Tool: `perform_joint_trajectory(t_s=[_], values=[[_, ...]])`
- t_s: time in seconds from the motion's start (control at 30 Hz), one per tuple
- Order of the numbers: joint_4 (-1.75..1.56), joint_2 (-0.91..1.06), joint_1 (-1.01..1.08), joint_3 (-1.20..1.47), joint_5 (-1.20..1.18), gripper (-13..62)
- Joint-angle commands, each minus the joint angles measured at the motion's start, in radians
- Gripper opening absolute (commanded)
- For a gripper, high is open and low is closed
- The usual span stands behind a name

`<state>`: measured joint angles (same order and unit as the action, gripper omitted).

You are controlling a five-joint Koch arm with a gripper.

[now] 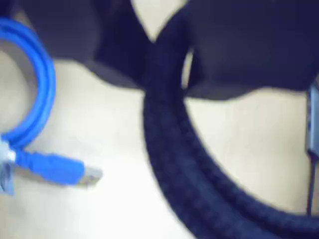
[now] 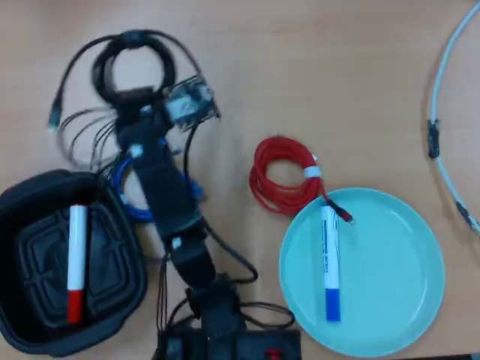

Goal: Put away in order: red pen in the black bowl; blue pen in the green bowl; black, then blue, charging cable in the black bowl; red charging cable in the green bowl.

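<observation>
1. The red pen [image 2: 76,262] lay inside the black bowl [image 2: 22,217], so step one was done.
2. The blue pen [image 2: 330,262] lay in the green bowl [image 2: 405,225], so step two was done too.
3. The black charging cable [image 2: 133,54] was next. It was held in the gripper, off the table [image 2: 315,67] beyond the black bowl, not in it yet.
4. The gripper [image 2: 139,101] was up, carrying that cable. In the wrist view the thick black cord [image 1: 169,149] ran up btwn the dark jaws; it was blurry, but they were pinched on it.
5. The blue charging cable [image 2: 127,196] was just right of the black bowl, under the arm. Still to go.
6. The red charging cable [image 2: 281,176] was coiled by the green bowl's rim, its plug end over the edge. It goes last.
</observation>
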<state>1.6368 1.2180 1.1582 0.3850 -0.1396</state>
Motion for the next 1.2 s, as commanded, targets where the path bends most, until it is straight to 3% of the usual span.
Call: perform_joint_trajectory(t_s=[0.0,0.5,0.63,1.17], values=[[0.075,0.158,-0.092,-0.123,0.034,-6.3],[0.101,0.172,-0.555,-0.028,-0.156,-6.3],[0.091,0.173,-0.611,0.110,-0.230,-6.2],[0.075,0.173,-0.732,0.245,-0.408,-6.2]])
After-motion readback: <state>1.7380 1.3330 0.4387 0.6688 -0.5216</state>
